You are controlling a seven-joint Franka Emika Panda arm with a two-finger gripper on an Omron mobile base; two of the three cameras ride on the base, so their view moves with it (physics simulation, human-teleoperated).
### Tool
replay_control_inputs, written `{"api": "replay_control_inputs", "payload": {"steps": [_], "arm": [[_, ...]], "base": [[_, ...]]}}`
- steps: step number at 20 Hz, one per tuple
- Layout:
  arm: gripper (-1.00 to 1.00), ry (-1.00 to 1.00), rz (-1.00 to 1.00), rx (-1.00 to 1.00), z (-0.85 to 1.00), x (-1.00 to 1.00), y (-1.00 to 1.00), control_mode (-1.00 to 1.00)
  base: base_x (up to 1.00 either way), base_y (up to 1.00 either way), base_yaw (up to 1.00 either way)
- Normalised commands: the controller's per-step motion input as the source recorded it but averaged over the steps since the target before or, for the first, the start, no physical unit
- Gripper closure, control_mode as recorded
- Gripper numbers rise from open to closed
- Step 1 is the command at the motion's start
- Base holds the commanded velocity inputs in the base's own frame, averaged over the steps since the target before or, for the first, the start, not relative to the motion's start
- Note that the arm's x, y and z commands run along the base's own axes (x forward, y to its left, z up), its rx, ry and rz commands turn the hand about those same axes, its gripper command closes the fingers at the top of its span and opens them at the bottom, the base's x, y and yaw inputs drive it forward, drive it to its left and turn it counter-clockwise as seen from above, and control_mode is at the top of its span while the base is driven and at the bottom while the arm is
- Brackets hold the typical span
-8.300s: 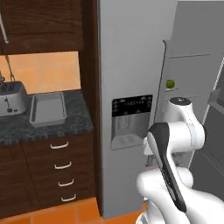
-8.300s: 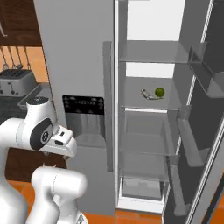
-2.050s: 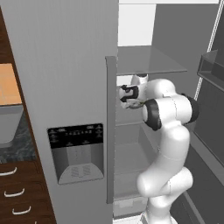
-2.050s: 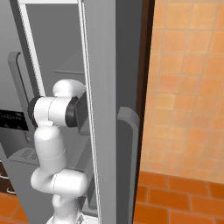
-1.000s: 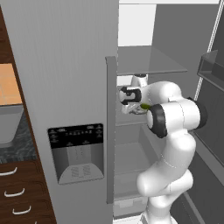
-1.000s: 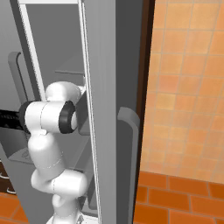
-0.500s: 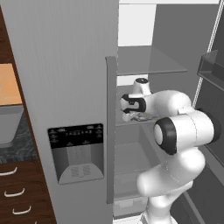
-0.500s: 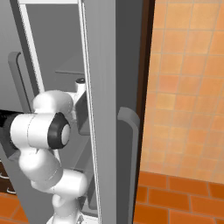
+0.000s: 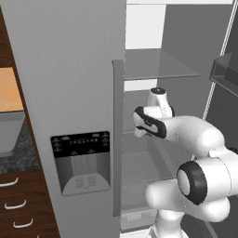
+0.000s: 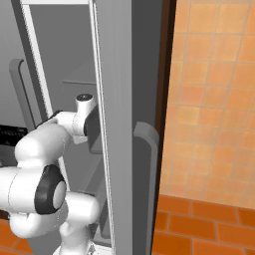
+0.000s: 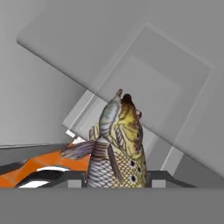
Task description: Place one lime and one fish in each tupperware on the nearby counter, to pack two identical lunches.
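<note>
Here the gripper (image 11: 116, 177) is pinched shut on the fish (image 11: 114, 144), which rises between the 2 dark fingertips (image 11: 162, 177) in the hand view, head away from the camera, its scaled brownish-yellow body and a grey fin clear against the pale grey fridge interior (image 11: 144, 78). From the left base view, the white arm (image 9: 195, 139) bends from the lower right toward the open fridge compartment, its hand beside the edge of the grey fridge door (image 9: 88, 93) and below a glass shelf (image 9: 155, 65). At the far left of that view sit 1 light-grey tupperware (image 9: 9, 132) on the dark counter (image 9: 18, 160) and brown drawers (image 9: 21, 202) with curved silver handles.
</note>
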Motion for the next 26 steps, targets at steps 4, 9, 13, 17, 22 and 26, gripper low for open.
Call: {"api": "replay_control_inputs", "payload": {"steps": [4,9,13,17,22,26], "arm": [[1.00,0.02,0.00,0.02,0.26,-0.98,0.10,-1.00],[1.00,0.04,0.00,0.00,0.46,-1.00,0.16,-1.00],[1.00,0.07,0.00,0.00,0.50,-1.00,0.14,-1.00],[1.00,0.05,-0.02,0.00,0.41,-1.00,0.17,-1.00],[1.00,0.06,-0.02,0.00,0.35,-0.89,0.15,-1.00],[1.00,-0.03,0.00,0.00,0.01,-0.58,0.00,-1.00]], "base": [[0.00,0.00,0.00],[0.00,0.00,0.00],[0.00,0.00,0.00],[0.00,0.00,0.00],[0.00,0.00,0.00],[0.00,0.00,0.00]]}}
